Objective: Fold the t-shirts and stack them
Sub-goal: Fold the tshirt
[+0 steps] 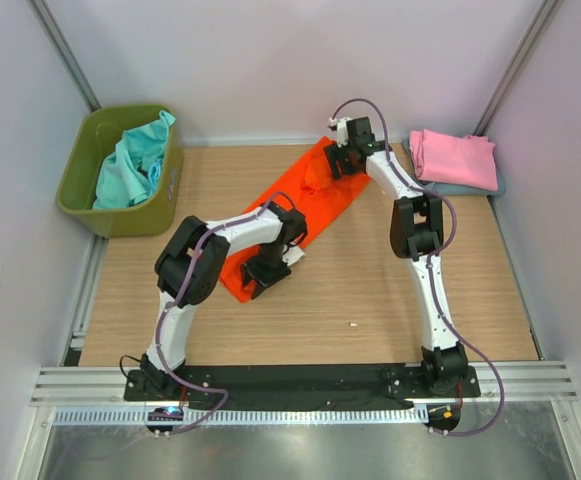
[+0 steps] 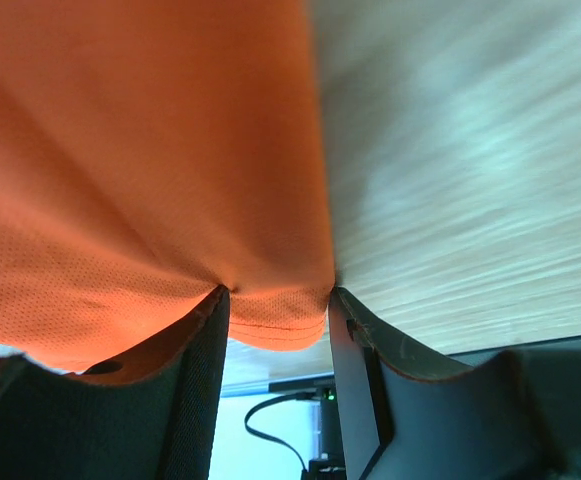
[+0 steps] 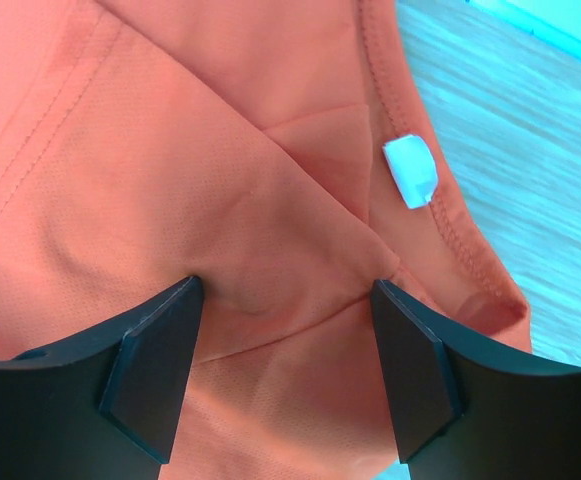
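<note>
Left claw (image 2: 275, 293) pinched onto hem of bright orange mesh-cloth t-shirt (image 2: 140, 150), right claw (image 3: 282, 285) spread wide, tips pressed near its collar, gripping nothing.

This is a robot lab's test cell, not a home or a shop. Plain pale walls (image 1: 270, 60) held by bare aluminium posts (image 1: 65, 50) box in a single wood-look table (image 1: 370, 300). A left arm (image 1: 220, 235) and a right arm (image 1: 425, 270), white and black, are bolted to a black plate (image 1: 300, 378) on an aluminium rail (image 1: 530, 382) at the near edge. Purple cables (image 1: 355, 100) loop along them, and a slotted cable duct (image 1: 270, 415) runs in front. The only household things look like props: an orange t-shirt (image 1: 315, 195), a folded pink t-shirt (image 1: 455, 158), and an olive bin (image 1: 75, 195) of teal t-shirts (image 1: 130, 165).
</note>
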